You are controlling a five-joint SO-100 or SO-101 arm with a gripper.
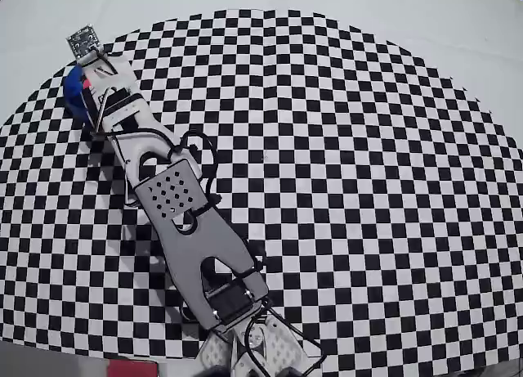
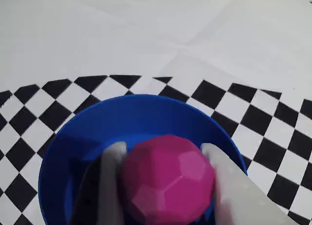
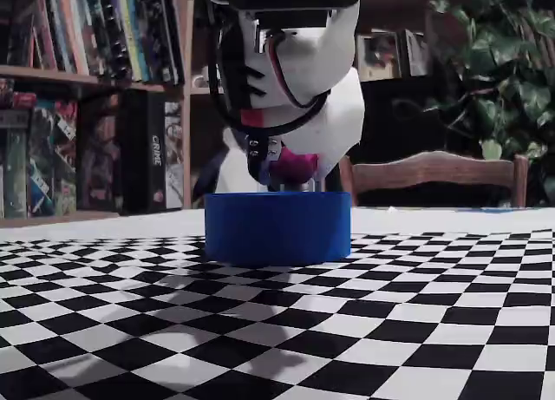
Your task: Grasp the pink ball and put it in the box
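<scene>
Bookshelves, a wooden chair and a leafy plant stand behind the table in the fixed view, and a black-and-white checkered mat covers most of the tabletop, with plain white beyond its curved edge. Near the mat's far left edge in the overhead view the arm stretches out over the box, hiding most of it so that only a blue sliver shows. The gripper is pinching the ball: in the wrist view the two pale fingers press on either side of the faceted pink sphere, with the blue floor and rim of the box spread directly beneath. From the fixed view the ball hangs just above the rim of the box, over its opening rather than off to one side, though how deep it sits relative to the rim cannot be told exactly. So the relation that matters is straight down: the box lies right under the held ball, roughly centred. By that reading the carry is nearly done, and what remains is to part the fingers so the ball drops inside; a round ball may roll about a little on landing, but the wall should contain it.
</scene>
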